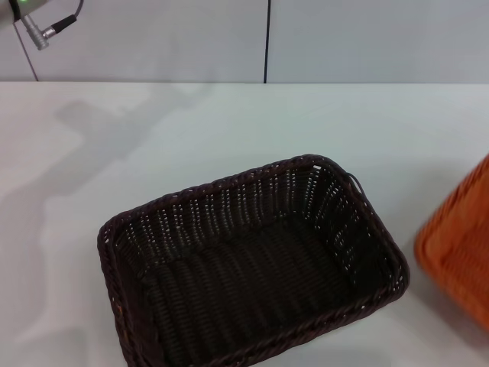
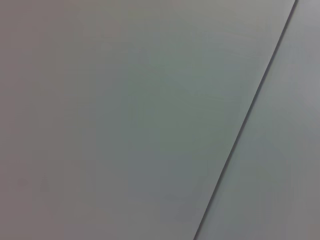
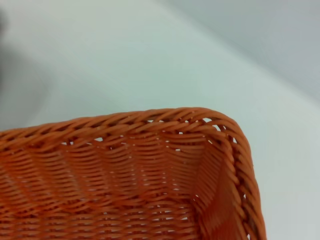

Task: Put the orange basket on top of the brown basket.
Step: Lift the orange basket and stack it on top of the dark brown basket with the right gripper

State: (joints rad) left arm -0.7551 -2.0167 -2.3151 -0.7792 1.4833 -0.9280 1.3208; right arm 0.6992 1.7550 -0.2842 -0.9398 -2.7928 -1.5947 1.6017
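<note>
Looking at the orange basket (image 1: 458, 252) first, we find it at the right edge of the head view, cut off by the frame, so only one blurred, tilted side shows. It sits apart from the brown basket (image 1: 248, 264), with a strip of white table (image 1: 229, 130) between them; whether it rests on the table or hangs above it we cannot tell. Our right wrist view gives what the head view lacks: a close look into one inner corner of the orange basket (image 3: 150, 185), its braided rim curving round and the woven wall sloping down inside. The brown basket stands upright and empty in the near middle of the table, turned at an angle. Our left wrist view shows only a plain grey wall panel (image 2: 125, 125) with one dark seam. The left gripper does not appear in any view, so we cannot tell how its fingers stand; the right one is nearly closed.
</note>
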